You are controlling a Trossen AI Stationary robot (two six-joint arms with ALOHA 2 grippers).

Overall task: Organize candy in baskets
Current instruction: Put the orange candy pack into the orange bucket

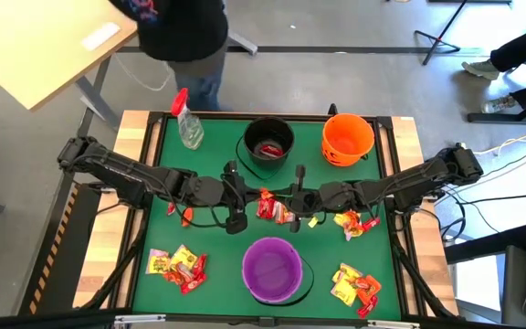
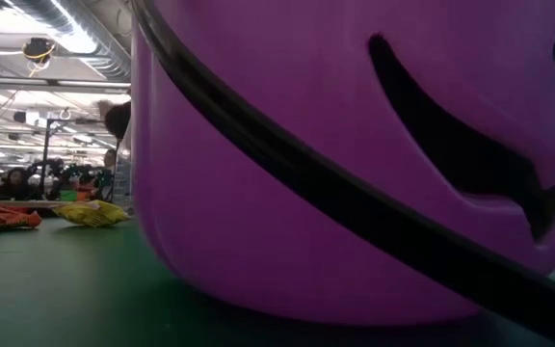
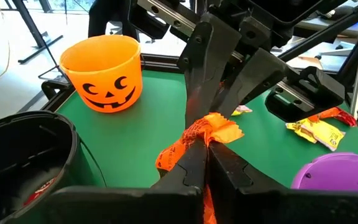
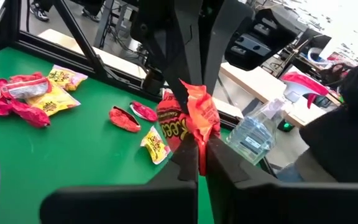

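Left pincer [image 3: 205, 144] and right pincer [image 4: 202, 149] both clamped on one orange-red candy [image 1: 269, 206], fingers together, mid-counter [image 1: 210, 236] between the black bucket [image 1: 268, 143] and purple bucket [image 1: 272, 270]. Candy's long axis runs arm to arm, parallel to the counter's near edge.

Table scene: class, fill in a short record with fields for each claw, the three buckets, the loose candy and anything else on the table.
left claw: shut on orange-red packet, mid-table
right claw: shut on the same packet, from the opposite side
black bucket: far side of the table, a red packet inside
orange bucket: beside the black one, pumpkin face
purple bucket: near edge, looks empty
loose candy: yellow and red piles either side of the purple bucket
spray bottle: far left corner
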